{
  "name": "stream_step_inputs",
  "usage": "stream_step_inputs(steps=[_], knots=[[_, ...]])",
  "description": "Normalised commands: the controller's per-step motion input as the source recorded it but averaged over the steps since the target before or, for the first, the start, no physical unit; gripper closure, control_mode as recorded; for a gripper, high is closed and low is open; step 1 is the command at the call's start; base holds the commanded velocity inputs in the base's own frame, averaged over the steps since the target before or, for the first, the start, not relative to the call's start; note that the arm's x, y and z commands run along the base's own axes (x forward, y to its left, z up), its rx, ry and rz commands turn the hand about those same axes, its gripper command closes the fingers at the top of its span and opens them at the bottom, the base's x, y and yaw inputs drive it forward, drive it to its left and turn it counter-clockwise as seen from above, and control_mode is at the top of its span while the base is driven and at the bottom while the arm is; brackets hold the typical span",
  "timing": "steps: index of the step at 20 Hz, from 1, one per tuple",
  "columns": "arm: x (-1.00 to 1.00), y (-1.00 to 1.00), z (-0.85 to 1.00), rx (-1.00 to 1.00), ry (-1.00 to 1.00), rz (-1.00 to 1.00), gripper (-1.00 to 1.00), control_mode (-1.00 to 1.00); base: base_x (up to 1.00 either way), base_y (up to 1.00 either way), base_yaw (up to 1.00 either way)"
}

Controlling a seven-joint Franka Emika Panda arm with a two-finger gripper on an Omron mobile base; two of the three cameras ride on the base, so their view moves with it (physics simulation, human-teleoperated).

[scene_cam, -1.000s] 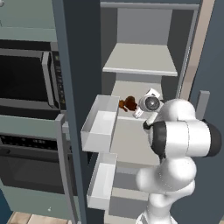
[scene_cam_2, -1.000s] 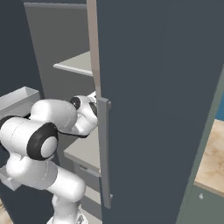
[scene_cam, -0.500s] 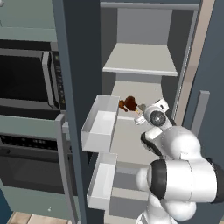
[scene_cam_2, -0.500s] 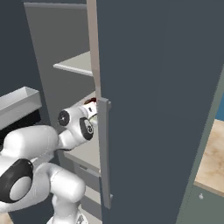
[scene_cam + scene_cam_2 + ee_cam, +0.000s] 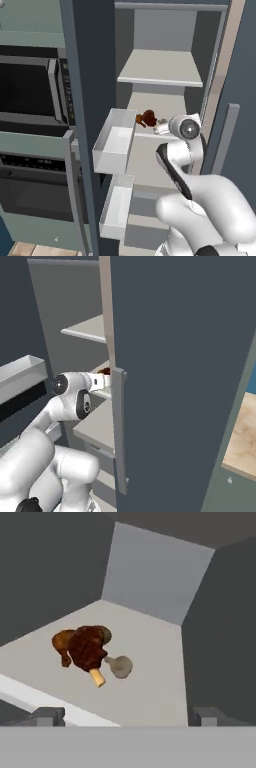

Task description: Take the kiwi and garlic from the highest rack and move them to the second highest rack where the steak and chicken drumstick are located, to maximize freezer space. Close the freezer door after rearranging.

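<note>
The freezer (image 5: 165, 35) stands open, its door (image 5: 85, 75) swung out to the left with clear bins (image 5: 115, 142) on its inner face. My gripper (image 5: 128, 714) is open and empty at the front edge of the second highest rack (image 5: 150, 687), a short way from the food. The hand (image 5: 162, 129) also shows from the side (image 5: 100, 381). On that rack the tan-grey garlic (image 5: 120, 667) lies beside the chicken drumstick (image 5: 62, 644) and a dark maroon mass with a pale bone end, the steak (image 5: 87, 649). A dark rounded edge behind them may be the kiwi (image 5: 103, 633).
The highest rack (image 5: 160, 70) is above my hand. A second dark panel with a grey bar handle (image 5: 118, 431) stands close on my right. The microwave (image 5: 30, 90) and oven (image 5: 35, 190) are left of the door. A lower bin (image 5: 116, 207) juts out below.
My wrist has shifted a little right and down at the rack's front, and the big elbow link has sunk lower. The food on the rack has stayed put.
</note>
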Motion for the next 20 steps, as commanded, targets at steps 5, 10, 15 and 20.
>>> stream_step_inputs(steps=[5, 10, 15, 20], knots=[[-0.62, 0.08, 0.46, 0.25, 0.22, -0.07, -1.0, -1.0, 0.0, 0.0, 0.0], [-0.8, 0.06, 0.22, 0.1, 0.21, 0.0, -1.0, -1.0, 0.0, 0.0, 0.0], [-0.95, 0.04, 0.05, 0.06, 0.02, 0.0, -1.0, -1.0, 0.0, 0.0, 0.0], [-1.0, 0.06, 0.04, 0.03, 0.0, 0.0, -1.0, -1.0, 0.0, 0.0, 0.0]])
